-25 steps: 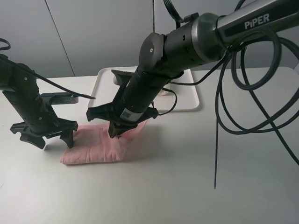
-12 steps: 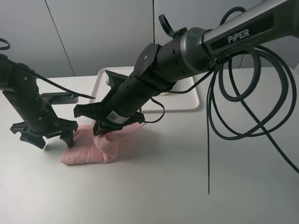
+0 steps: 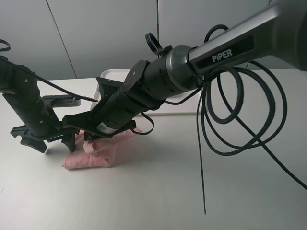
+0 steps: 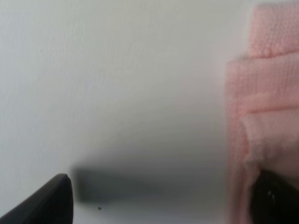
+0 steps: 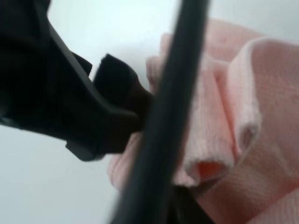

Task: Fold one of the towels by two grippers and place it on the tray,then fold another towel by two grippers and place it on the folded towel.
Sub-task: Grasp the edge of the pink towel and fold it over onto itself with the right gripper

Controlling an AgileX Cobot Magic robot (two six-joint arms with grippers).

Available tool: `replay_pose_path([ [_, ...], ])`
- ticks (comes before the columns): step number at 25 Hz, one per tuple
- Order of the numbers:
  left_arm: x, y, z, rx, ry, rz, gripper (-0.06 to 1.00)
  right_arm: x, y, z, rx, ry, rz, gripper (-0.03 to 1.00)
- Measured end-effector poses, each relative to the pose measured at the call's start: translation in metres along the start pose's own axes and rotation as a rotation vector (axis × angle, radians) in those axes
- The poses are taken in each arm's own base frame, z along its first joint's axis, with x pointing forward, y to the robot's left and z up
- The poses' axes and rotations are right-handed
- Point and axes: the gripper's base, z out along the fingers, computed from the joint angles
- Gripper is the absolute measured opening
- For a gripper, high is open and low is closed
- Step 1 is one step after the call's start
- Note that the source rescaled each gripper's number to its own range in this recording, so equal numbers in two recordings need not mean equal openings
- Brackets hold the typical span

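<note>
A pink towel (image 3: 98,154) lies on the white table at the left, its right part pulled over into loose folds. My right gripper (image 3: 94,139) reaches across from the right and is shut on the towel's bunched edge; the right wrist view shows the pink folds (image 5: 233,116) against a black finger (image 5: 119,88). My left gripper (image 3: 55,143) stands open at the towel's left end, low over the table. In the left wrist view the towel (image 4: 266,102) lies beside one finger (image 4: 275,198). The white tray (image 3: 111,74) stands behind, mostly hidden by the right arm.
Black cables (image 3: 230,120) hang in loops from the right arm over the table's right half. A grey wall panel stands behind the table. The table's front edge is out of view.
My right gripper has moved left and lower with the towel's right edge, drawing it over the rest of the towel. The left arm has not moved.
</note>
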Motion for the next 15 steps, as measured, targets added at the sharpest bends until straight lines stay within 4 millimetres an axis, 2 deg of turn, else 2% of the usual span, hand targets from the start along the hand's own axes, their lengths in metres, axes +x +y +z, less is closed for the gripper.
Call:
replay_pose_path([
  [4, 0.000, 0.000, 0.000, 0.000, 0.000, 0.002, 0.98, -0.002, 0.000, 0.002, 0.001, -0.021, 0.007, 0.02],
  [11, 0.000, 0.000, 0.000, 0.000, 0.000, 0.006, 0.98, 0.001, 0.000, 0.017, -0.018, 0.004, 0.000, 0.04],
  [13, 0.000, 0.000, 0.000, 0.000, 0.000, 0.008, 0.98, 0.002, 0.003, 0.017, -0.021, 0.005, -0.027, 0.10],
  [15, 0.000, 0.000, 0.000, 0.000, 0.000, 0.008, 0.98, 0.005, 0.007, 0.018, -0.029, 0.009, -0.043, 0.23],
])
